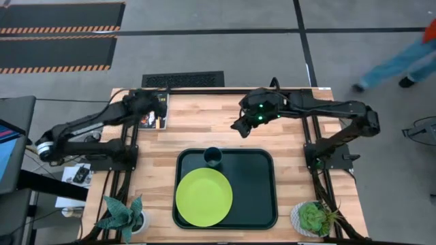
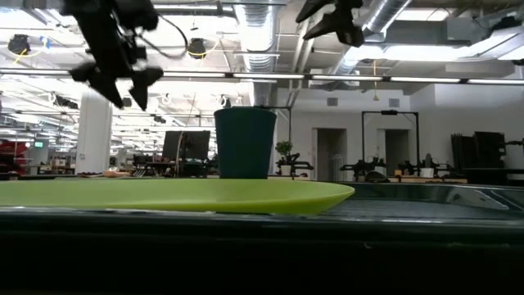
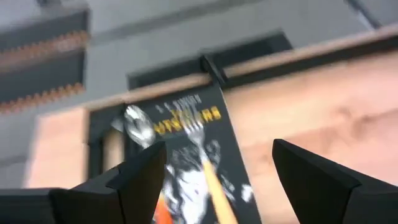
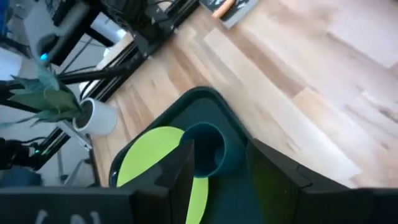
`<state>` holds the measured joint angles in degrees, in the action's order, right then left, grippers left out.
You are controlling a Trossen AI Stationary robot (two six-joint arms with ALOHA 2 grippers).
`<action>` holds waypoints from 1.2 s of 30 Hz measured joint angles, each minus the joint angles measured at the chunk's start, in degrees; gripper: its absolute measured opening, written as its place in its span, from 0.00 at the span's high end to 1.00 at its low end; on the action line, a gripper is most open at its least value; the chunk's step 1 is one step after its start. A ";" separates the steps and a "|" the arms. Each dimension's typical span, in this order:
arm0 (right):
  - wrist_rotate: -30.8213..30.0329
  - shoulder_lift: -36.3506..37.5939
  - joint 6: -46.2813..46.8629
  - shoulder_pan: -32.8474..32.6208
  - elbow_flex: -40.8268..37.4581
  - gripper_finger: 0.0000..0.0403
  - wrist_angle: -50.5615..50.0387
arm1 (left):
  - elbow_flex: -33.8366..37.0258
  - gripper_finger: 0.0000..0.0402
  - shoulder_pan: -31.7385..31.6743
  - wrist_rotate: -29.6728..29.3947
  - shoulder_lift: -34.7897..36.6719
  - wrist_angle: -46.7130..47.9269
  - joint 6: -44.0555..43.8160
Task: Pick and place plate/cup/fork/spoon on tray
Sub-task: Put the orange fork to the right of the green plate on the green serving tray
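Observation:
The dark green tray lies at the table's near middle. The lime-green plate lies flat on the tray's left half. The dark teal cup stands upright at the tray's far edge, a little left of its middle. The fork and the spoon lie side by side on a black printed card at the table's far left. My left gripper is open above the card, its fingers on either side of the fork. My right gripper is open and empty, raised beyond the tray's far edge and the cup.
Potted plants stand at the near left corner and near right corner. Bare wooden tabletop lies between the card and the tray. The tray's right half is bare. A person walks on the floor beyond the far right.

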<state>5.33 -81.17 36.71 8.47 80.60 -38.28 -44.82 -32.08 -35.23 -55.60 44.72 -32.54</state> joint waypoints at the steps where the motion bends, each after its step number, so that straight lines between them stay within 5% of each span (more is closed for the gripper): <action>1: -0.87 0.27 -0.53 -0.27 0.00 0.57 -0.59 | 0.00 0.30 -2.25 2.86 -1.64 -1.19 1.62; 11: -4.62 -0.81 -2.72 -2.11 -0.12 0.58 -2.28 | -0.02 0.30 -12.99 10.53 -18.25 -6.46 6.34; 27: -5.90 -0.65 -2.74 -3.69 -0.35 0.58 -3.43 | -0.28 0.30 -13.31 11.26 -34.09 -8.18 0.50; 31: -8.37 -0.65 -2.82 -5.06 -0.35 0.58 -3.49 | -0.24 0.37 -13.33 12.07 -33.95 -8.31 -1.87; 36: -10.01 -0.65 -2.89 -6.73 -0.35 0.58 -4.36 | -0.20 0.58 -13.66 14.30 -33.96 -8.69 -3.56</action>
<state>-4.69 -81.82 33.82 1.74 80.25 -42.65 -45.01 -45.74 -20.92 -89.56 36.03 -36.10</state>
